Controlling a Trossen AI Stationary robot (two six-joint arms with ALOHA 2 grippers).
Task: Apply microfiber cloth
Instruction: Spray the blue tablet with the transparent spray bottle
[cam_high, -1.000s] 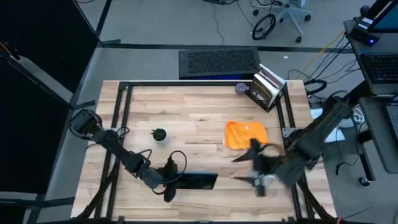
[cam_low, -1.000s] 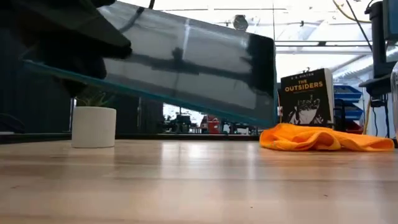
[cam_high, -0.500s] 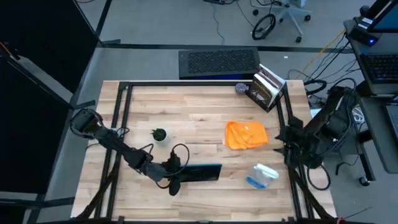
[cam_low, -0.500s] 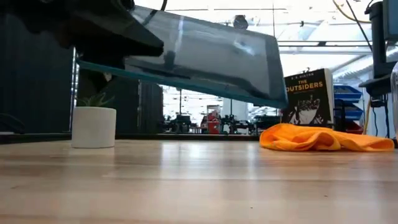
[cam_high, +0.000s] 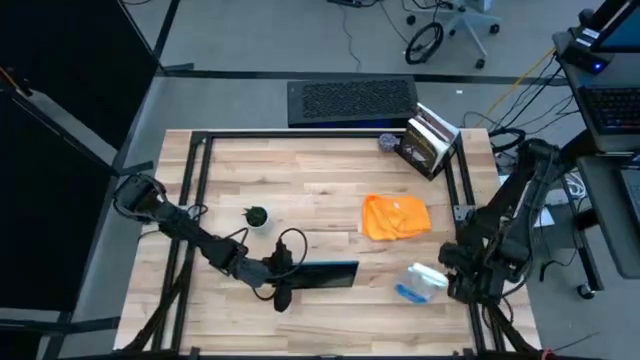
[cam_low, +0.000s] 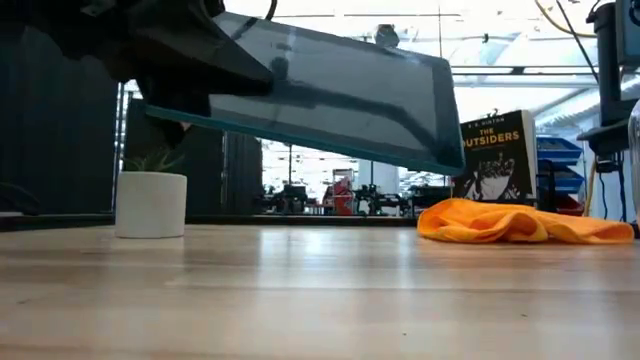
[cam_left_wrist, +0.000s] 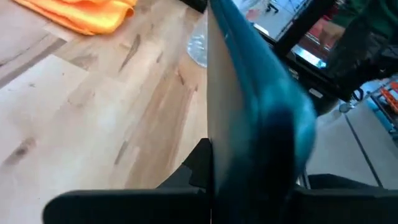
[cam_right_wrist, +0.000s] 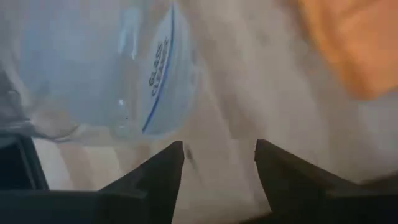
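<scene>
The orange microfiber cloth (cam_high: 395, 217) lies crumpled on the wooden table, right of centre; it also shows in the low view (cam_low: 520, 222) and the left wrist view (cam_left_wrist: 81, 12). My left gripper (cam_high: 279, 283) is near the front edge, shut on a dark tablet (cam_high: 322, 275) that it holds above the table (cam_low: 330, 100). My right gripper (cam_right_wrist: 217, 165) hovers open at the front right, just beside a clear spray bottle with a blue label (cam_high: 420, 283) that lies on its side on the table. My left gripper pinches the tablet's left short edge (cam_left_wrist: 210, 180) between its two fingers, coming level from the table's left. The tablet sticks out toward the right, lifted clear of the table and tilted, its right end lower (cam_low: 440, 150).
A small potted plant (cam_high: 257, 215) stands left of centre. A book (cam_high: 430, 142) stands at the back right with a small purple thing (cam_high: 388, 142) beside it. A black frame (cam_high: 200, 200) runs along the table's sides.
My right gripper has left the spray bottle lying on the table, drawn back toward the right edge, then come down toward the near edge beside the bottle. My left gripper has carried the tablet a little to the right and raised it.
</scene>
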